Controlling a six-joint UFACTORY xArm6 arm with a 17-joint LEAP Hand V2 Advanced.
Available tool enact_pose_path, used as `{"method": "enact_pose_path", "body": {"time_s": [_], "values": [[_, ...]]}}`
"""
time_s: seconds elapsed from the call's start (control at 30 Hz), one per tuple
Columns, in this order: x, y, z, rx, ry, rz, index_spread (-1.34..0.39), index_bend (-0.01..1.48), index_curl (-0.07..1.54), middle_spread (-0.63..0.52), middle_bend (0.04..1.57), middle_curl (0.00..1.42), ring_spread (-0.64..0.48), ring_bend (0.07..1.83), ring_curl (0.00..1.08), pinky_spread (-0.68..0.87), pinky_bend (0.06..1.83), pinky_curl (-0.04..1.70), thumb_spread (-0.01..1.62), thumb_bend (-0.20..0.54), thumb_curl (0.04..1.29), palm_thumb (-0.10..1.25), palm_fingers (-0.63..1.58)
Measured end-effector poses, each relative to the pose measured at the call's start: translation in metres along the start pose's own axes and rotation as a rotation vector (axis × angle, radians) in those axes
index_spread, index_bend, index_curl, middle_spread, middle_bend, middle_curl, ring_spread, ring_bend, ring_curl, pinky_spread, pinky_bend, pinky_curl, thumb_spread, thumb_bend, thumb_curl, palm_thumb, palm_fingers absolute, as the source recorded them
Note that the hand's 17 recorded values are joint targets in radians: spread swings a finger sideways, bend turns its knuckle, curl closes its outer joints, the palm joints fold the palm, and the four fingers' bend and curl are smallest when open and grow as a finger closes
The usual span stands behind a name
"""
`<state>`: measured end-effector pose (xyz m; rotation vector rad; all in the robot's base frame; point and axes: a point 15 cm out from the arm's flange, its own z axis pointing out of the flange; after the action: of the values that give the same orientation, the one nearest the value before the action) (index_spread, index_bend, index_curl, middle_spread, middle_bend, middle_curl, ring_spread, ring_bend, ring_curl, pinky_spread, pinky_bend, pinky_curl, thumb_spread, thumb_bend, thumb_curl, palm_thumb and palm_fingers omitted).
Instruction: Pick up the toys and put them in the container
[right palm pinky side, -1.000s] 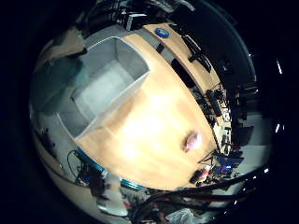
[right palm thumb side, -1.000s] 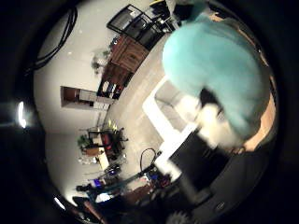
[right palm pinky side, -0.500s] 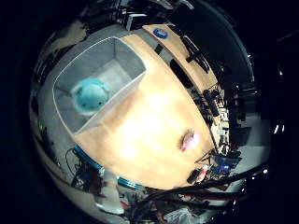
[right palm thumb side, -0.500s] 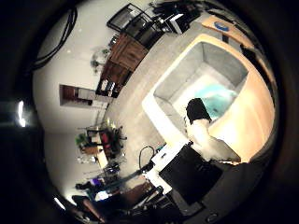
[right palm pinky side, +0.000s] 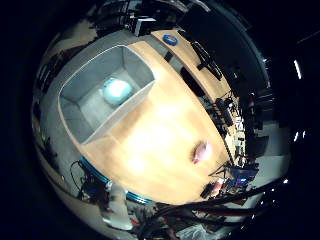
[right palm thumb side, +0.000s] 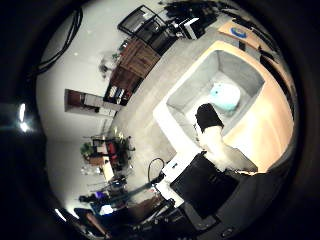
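The teal toy (right palm pinky side: 116, 90) now lies on the floor of the grey container (right palm pinky side: 75, 112), toward the side nearest the counter's open middle. A second ago it filled the thumb-side view, close against the palm; half a second ago it was already down inside the container, and it has since settled there, touching nothing of the robot hand. So the release is done, and one toy is delivered.

The robot hand (right palm thumb side: 212, 135) hangs above the container, well clear of it. Only one white finger with a black tip shows, reaching out fairly straight over the container's rim with nothing in it; I judge the hand released and empty, though the rest of the fingers are out of sight.

The container sits at one end of the wooden counter (right palm pinky side: 155, 145), its long wall running along the counter's edge. A pink toy (right palm pinky side: 201, 151) lies by itself near the counter's far edge, well apart from the container, with bare wood between.

That pink toy looks to be the remaining work: the hand will likely have to travel across the counter, come down over it and close on it.
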<state>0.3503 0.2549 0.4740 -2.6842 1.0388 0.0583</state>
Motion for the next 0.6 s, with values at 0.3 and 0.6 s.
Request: {"method": "enact_pose_path", "body": {"time_s": [0.3,0.6], "values": [[0.004,0.004,-0.013,0.027,0.012,0.014,-0.59,0.2,0.37,-0.35,0.19,0.37,-0.35,0.78,0.31,-0.28,1.2,0.3,0.97,-0.028,0.46,0.58,0.38],[0.051,0.022,-0.018,0.02,0.04,0.136,-0.6,0.21,0.37,-0.36,0.2,0.34,-0.35,0.78,0.29,-0.27,1.13,0.25,0.99,-0.023,0.46,0.61,0.45]]}}
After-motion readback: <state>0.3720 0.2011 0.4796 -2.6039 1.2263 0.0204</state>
